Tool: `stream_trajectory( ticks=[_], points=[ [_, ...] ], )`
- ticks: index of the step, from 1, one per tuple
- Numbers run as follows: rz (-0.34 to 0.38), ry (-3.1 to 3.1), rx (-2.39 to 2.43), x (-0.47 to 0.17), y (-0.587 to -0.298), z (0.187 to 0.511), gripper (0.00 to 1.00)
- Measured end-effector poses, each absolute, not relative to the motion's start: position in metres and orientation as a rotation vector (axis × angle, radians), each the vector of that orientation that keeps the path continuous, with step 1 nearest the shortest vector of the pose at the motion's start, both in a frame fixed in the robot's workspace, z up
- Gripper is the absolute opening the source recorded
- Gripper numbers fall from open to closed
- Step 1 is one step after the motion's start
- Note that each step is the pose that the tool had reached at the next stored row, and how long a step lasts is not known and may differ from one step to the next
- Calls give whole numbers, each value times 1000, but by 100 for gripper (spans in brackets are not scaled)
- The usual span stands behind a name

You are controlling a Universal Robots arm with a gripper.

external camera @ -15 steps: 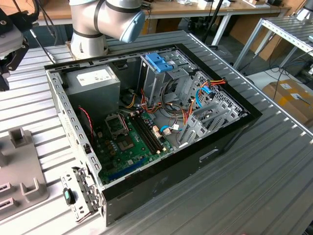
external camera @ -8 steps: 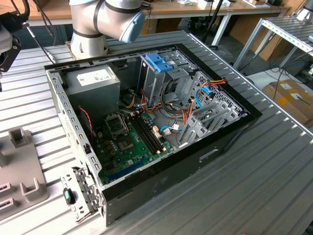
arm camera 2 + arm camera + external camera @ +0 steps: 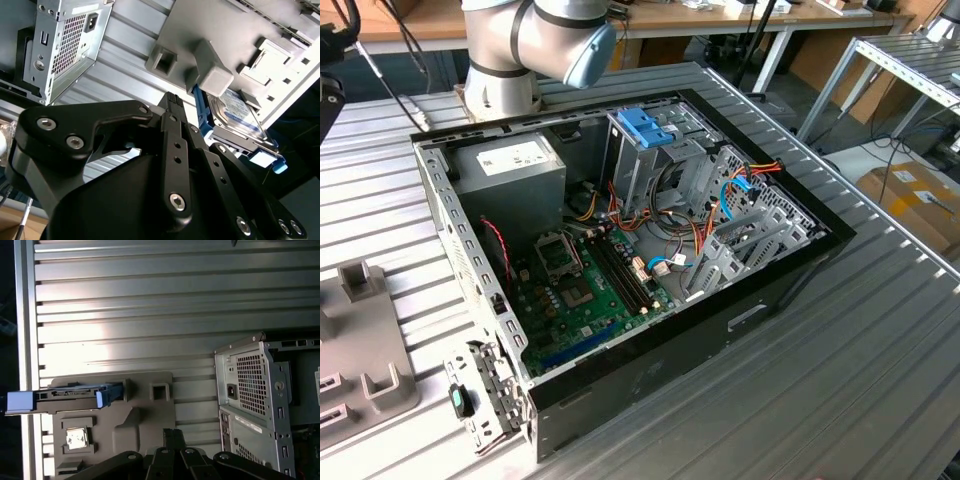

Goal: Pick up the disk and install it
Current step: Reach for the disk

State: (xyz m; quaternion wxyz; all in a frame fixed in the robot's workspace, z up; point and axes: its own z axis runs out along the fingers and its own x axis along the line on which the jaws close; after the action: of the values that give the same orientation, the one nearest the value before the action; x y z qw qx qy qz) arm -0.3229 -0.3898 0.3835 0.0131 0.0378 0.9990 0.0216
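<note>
The flat grey-metal disk, with a white-and-blue label and a light-blue plastic carrier rail, stands on edge in a slot of a matte grey moulded holder block. A blunt square post of that block partly covers the disk. The black jointed metal gripper hangs near the disk without touching it, its jaws drawn together with no gap showing and nothing held. Everything rests on a ribbed, shiny aluminium table. An open black sheet-metal computer case fills the middle of the exterior view, with a green circuit board on its floor. A boxy grey power supply sits at its upper left. A blue plastic latch tops the tall drive cage, beside tangled red, orange and blue cables. The smooth grey robot arm stands at the top.
</note>
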Motion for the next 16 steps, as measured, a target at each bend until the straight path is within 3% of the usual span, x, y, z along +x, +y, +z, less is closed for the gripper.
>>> stream_trajectory(
  ticks=[16],
  points=[
    [67, 3112, 118, -337, -390, 383, 11]
  ],
)
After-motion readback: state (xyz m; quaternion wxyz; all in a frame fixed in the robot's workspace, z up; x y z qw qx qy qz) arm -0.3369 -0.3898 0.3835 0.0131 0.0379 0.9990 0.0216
